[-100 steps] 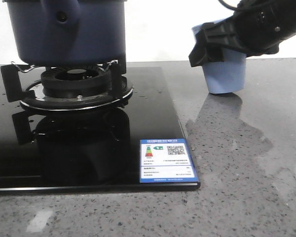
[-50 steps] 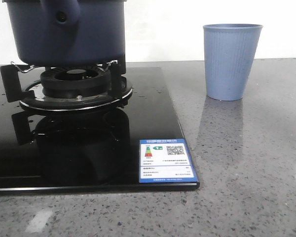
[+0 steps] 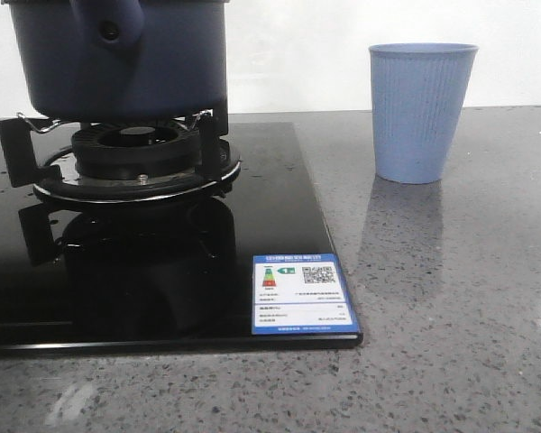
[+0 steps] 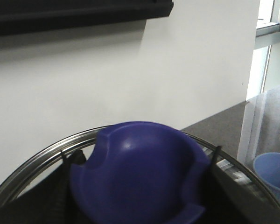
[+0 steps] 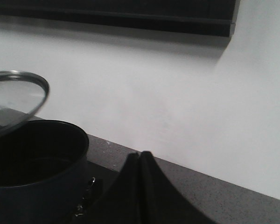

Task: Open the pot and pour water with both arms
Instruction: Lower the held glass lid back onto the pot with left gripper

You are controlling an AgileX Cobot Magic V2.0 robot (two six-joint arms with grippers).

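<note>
The dark navy pot (image 3: 117,54) sits on the gas burner (image 3: 135,158) at the back left, its stubby handle (image 3: 108,23) facing the camera. In the right wrist view the pot (image 5: 37,163) stands uncovered, its inside dark, and no water can be made out. The glass lid (image 5: 14,98) hangs tilted above it. My left gripper (image 4: 140,161) is shut on the lid's blue knob (image 4: 140,182), with the lid's steel rim (image 4: 37,154) around it. My right gripper (image 5: 140,156) is shut and empty, to the right of the pot. Neither gripper appears in the front view.
A light-blue ribbed cup (image 3: 421,113) stands on the grey stone counter (image 3: 451,298) at the back right. The black glass hob (image 3: 162,271) carries a blue label (image 3: 302,293) at its front right corner. A white wall runs behind.
Earlier my right arm was in front of the cup in the front view; it has since left that view. The pot and cup have stayed in place.
</note>
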